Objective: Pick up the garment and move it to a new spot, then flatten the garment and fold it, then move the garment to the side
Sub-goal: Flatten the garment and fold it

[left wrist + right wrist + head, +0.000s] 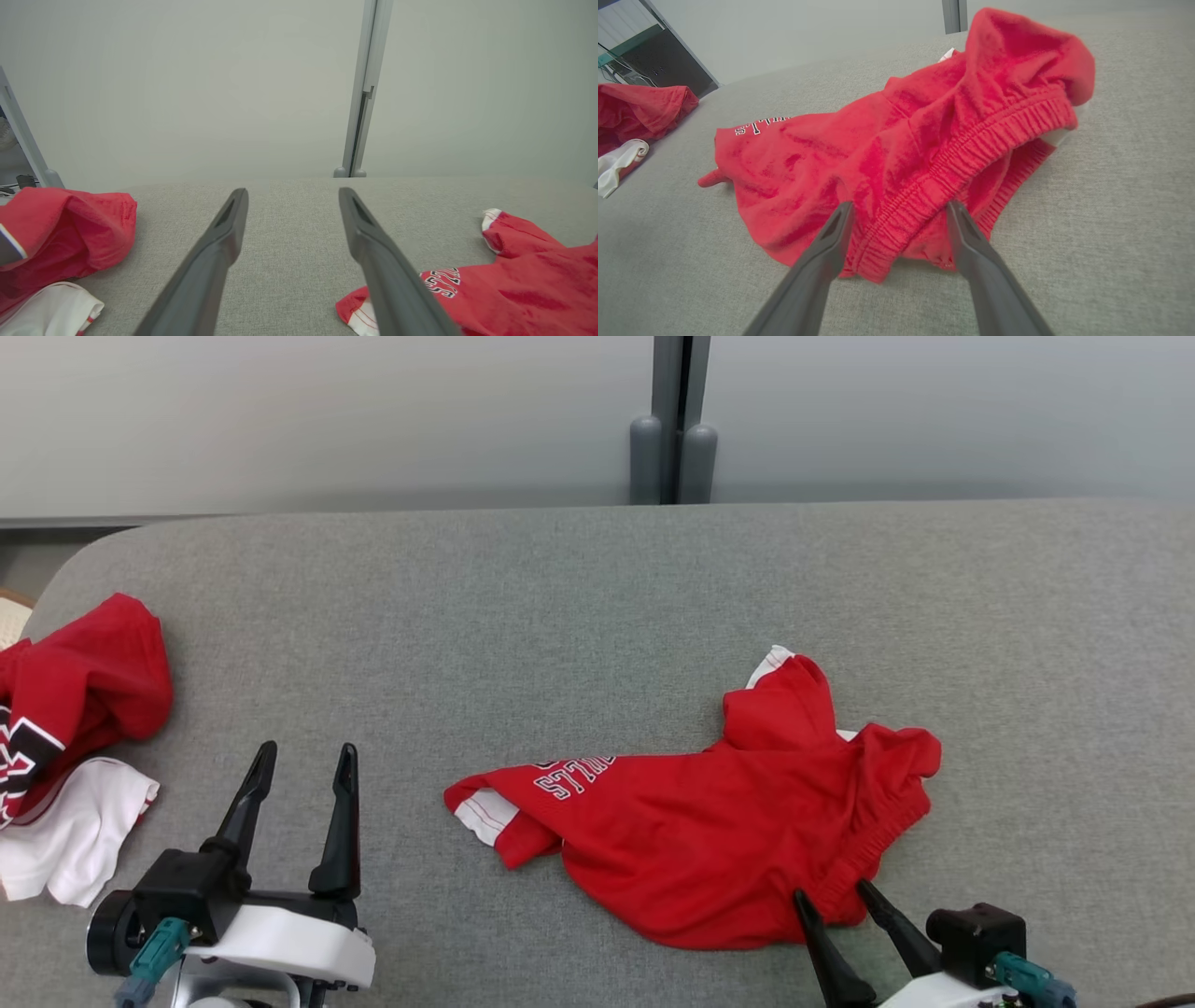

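The garment (719, 821) is a pair of red shorts with white trim and white lettering, lying crumpled right of centre on the grey table (560, 616). Its elastic waistband (952, 168) faces right. My right gripper (834, 894) is open at the garment's near right corner, and in the right wrist view its fingers (831, 238) straddle the waistband end without closing on it. My left gripper (306, 756) stands open over bare table, well left of the garment (504, 289), with nothing between its fingers (224, 233).
A heap of red and white clothes (65, 737) lies at the table's left edge, also seen as clothes (56, 242) in the left wrist view. A grey post (674, 429) stands behind the table's far edge against a pale wall.
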You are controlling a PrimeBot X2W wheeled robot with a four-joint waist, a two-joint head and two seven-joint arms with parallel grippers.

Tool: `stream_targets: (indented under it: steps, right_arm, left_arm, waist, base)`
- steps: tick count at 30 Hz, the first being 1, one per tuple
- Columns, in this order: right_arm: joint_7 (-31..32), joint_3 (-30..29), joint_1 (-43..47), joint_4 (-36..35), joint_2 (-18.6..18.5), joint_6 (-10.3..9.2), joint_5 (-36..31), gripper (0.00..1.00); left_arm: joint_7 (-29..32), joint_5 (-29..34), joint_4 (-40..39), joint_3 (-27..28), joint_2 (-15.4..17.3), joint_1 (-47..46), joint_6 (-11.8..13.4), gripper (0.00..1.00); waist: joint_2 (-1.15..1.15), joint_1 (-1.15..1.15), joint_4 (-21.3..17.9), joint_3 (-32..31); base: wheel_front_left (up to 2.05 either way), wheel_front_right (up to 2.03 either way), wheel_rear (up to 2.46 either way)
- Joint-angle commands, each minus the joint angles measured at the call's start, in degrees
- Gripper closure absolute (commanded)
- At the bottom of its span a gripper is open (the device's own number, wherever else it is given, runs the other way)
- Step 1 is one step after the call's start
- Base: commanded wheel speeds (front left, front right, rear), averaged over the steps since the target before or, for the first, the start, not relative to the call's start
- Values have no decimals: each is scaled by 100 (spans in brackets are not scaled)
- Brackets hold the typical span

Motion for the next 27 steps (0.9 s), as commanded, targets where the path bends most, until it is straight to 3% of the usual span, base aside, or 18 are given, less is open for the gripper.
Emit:
stream_targets:
  steps: [1, 6, 7, 8, 18, 27]
  right_arm:
    - [-51, 8, -67, 47, -16, -2, 14, 0]
    - [-120, 157, -348, 378, -6, -2, 119, 0]
    - [-134, 192, -383, 416, -6, -2, 178, 57]
    - [-164, 227, -409, 437, -10, -1, 220, 100]
    - [-432, 76, -575, -52, -214, -2, 326, 100]
    - [-128, -425, -1284, -484, -496, -2, 289, 100]
  left_arm:
    - [-32, -9, 20, 3, 17, -99, -33, 0]
    - [-120, -43, 136, -31, 22, -236, -39, 0]
    - [-142, -47, 157, -37, 26, -257, -45, 0]
    - [-154, -56, 181, -46, 29, -269, -52, 0]
    - [-279, -70, 290, -38, 99, -387, -8, 0]
    - [-312, -96, 330, -155, 74, -692, -39, 0]
  waist:
    - [0, 0, 36, 60]
    - [0, 0, 71, 156]
    - [0, 0, 76, 170]
    - [0, 0, 83, 186]
    - [0, 0, 8, 273]
    - [0, 0, 22, 619]
  base:
    - [0, 0, 0]
    - [0, 0, 0]
    - [0, 0, 0]
    - [0, 0, 0]
    - [0, 0, 0]
    - [0, 0, 0]
